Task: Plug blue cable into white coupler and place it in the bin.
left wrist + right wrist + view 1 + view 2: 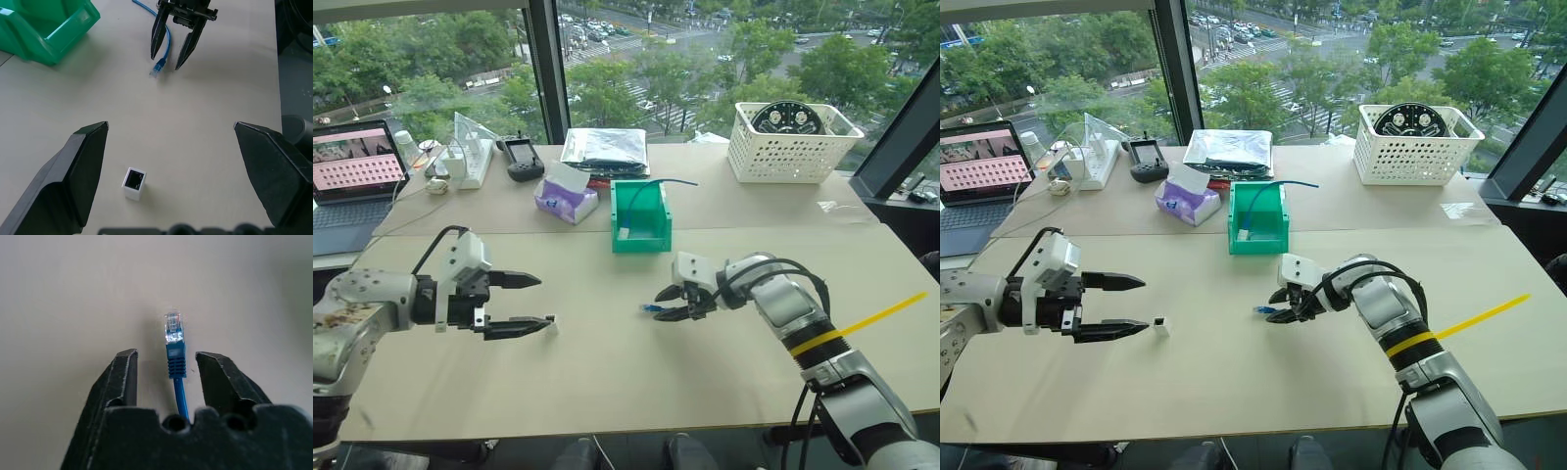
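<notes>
Right wrist view has the blue cable [175,360] lying on the bench [607,362], plug between the right pincer [166,364]'s parted fingers, untouched, likely released for regripping. The white coupler [134,183] stands socket-up before the wide-open left pincer [524,304], ready for grasping. The bin [641,217] waits beyond.

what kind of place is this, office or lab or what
Probably an upper-floor office or lab set up as a robot test bench: a large window overlooks trees and a street, an open laptop sits at the table's edge, and a handheld controller lies nearby.
</notes>
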{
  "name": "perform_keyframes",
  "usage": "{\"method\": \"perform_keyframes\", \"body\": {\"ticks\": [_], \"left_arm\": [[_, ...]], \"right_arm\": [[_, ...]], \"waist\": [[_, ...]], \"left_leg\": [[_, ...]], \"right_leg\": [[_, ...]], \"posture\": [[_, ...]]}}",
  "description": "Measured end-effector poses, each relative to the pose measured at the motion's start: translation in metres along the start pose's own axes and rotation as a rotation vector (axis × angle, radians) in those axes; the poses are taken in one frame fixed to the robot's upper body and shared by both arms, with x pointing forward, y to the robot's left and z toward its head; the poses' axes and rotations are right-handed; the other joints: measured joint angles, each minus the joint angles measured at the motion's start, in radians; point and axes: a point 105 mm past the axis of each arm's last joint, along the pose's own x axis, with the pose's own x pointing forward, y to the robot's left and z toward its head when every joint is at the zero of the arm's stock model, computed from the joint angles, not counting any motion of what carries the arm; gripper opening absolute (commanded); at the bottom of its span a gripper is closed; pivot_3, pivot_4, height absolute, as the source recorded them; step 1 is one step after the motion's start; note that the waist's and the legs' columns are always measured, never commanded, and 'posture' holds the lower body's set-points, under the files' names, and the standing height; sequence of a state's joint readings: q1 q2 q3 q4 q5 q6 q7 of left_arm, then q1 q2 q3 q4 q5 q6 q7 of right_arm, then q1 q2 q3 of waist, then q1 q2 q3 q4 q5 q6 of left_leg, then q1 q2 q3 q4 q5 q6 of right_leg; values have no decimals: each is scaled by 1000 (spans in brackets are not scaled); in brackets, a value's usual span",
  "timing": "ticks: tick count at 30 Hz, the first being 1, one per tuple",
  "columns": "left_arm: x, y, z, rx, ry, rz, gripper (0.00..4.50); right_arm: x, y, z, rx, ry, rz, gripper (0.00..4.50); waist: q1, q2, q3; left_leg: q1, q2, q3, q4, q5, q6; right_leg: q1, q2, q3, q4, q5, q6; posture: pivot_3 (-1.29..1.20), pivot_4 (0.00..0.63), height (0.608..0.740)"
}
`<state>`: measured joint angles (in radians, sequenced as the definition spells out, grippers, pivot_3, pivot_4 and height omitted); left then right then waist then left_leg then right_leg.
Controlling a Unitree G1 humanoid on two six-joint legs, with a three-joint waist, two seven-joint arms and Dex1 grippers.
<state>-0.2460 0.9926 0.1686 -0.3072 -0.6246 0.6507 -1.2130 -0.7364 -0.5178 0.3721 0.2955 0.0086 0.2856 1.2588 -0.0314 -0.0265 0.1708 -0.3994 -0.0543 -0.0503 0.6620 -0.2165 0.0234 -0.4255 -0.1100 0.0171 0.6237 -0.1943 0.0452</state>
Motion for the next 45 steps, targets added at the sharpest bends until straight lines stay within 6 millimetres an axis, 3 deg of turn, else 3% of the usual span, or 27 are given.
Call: {"method": "perform_keyframes", "body": {"ticks": [2,3,9,15,18,22,27,38,41,45], "left_arm": [[10,0,2,34,19,-32,4432],[16,1,4,60,27,-49,4432],[74,14,30,169,-43,-171,4432],[126,20,16,244,64,-252,4432],[138,20,-5,242,163,-268,4432],[148,17,-14,253,210,-291,4432],[172,26,-13,206,202,-206,4432],[192,24,-17,160,193,-205,4432],[196,28,-15,166,204,-182,3734],[200,31,-14,176,196,-162,2042]], "right_arm": [[-3,-2,7,-3,-36,-16,4331],[-5,-3,14,-19,-63,-31,4474],[-39,18,9,9,-103,-78,4474],[-78,35,7,98,-134,-203,4474],[-92,44,-1,166,-123,-266,4474],[-103,57,-9,233,-112,-328,4474],[-113,64,-17,285,-109,-403,4474],[-124,62,-23,301,-69,-462,4474],[-125,61,-24,301,-64,-474,4500],[-129,59,-24,296,-43,-496,4500]], "waist": [[3,0,0],[6,0,0],[41,-3,1],[25,-3,2],[18,-3,2],[21,-4,2],[30,-4,2],[34,-4,2],[39,-4,2],[41,-4,2]], "left_leg": [[0,-1,0,0,0,-1],[0,-1,0,0,1,-1],[-3,-2,-2,4,1,-1],[-4,-1,-2,4,1,-1],[-5,-1,-1,4,1,-1],[-5,-1,-2,6,1,-1],[-6,-1,-2,10,1,-1],[-8,-1,-2,13,0,1],[-8,-1,-2,14,0,1],[-8,-1,-2,15,0,1]], "right_leg": [[0,0,0,0,0,0],[0,0,0,0,0,0],[1,0,-2,0,0,1],[0,0,-2,0,0,1],[0,0,-1,0,0,1],[0,0,-1,0,-4,6],[2,-1,-2,1,-6,10],[2,-1,-2,1,-6,10],[2,-1,-2,1,-6,10],[3,-1,-2,1,-6,10]], "posture": [[0,150,728],[0,150,728],[0,150,728],[0,150,728],[0,150,728],[0,150,728],[0,150,728],[0,150,728],[0,150,728],[0,150,728]]}}
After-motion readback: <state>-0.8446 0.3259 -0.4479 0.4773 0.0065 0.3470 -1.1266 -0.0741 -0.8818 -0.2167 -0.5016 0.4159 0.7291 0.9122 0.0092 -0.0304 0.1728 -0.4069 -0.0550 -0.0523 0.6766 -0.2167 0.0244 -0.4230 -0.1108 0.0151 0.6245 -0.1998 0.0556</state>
